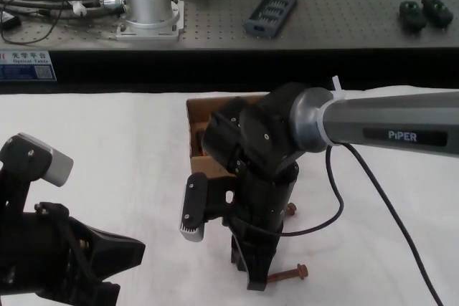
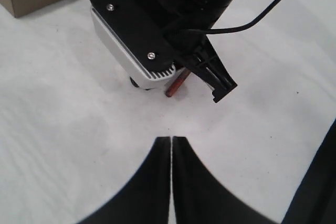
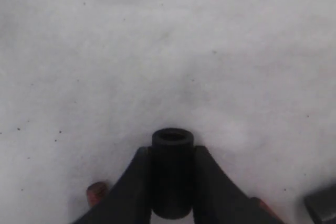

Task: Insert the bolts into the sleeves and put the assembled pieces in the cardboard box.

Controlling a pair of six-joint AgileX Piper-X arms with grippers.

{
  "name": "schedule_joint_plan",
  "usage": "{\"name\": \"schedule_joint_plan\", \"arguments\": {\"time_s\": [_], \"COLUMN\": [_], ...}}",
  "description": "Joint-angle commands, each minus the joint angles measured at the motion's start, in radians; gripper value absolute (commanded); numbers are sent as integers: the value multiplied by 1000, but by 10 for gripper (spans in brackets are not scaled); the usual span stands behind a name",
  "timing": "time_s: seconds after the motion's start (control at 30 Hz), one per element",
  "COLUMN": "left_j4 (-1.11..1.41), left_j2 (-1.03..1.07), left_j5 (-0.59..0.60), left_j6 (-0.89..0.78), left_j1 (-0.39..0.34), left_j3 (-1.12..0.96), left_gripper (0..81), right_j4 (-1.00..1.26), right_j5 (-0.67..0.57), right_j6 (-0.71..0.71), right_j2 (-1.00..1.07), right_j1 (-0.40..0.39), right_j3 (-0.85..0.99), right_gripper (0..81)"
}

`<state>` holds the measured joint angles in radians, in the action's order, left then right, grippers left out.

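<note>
Sleeve [image 3: 172, 177], black, short tube, sits clamped btwn the two fingers of the right gripper [image 3: 172, 153]. Its open bore end pokes out past the fingertips toward the white cloth [image 3: 168, 51]. That gripper points down, tip close over the cloth.

Copper-coloured bolt [image 1: 290, 274] lies flat on the cloth just beside the right gripper's tip. A 2nd bolt [image 1: 290, 209] lies further up, beside the gripper's body, partly hidden by it. In the right wrist view a reddish bolt end [image 3: 96, 192] shows just outside one finger; can't tell which bolt it belongs to.

Cardboard box [image 1: 197, 116] stands behind the right gripper, past its wrist, mostly covered by the arm; contents can't be made out.

Left gripper [image 2: 171, 140] holds nothing, fingers pressed together w/ only a hairline gap, over bare cloth. Straight ahead of it, well apart, is the right gripper, w/ the box further out beyond that.
</note>
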<state>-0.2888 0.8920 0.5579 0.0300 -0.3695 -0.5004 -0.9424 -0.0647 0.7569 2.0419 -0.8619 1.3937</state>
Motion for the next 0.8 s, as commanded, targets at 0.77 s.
{"name": "schedule_joint_plan", "arguments": {"time_s": [0.77], "left_j4": [-3], "left_j2": [0], "left_j5": [54], "left_j6": [140], "left_j1": [-63], "left_j3": [-69], "left_gripper": [8], "right_j4": [16], "right_j5": [2], "right_j6": [-396], "right_j2": [-546], "right_j1": [5], "right_j3": [-182], "right_gripper": [32]}}
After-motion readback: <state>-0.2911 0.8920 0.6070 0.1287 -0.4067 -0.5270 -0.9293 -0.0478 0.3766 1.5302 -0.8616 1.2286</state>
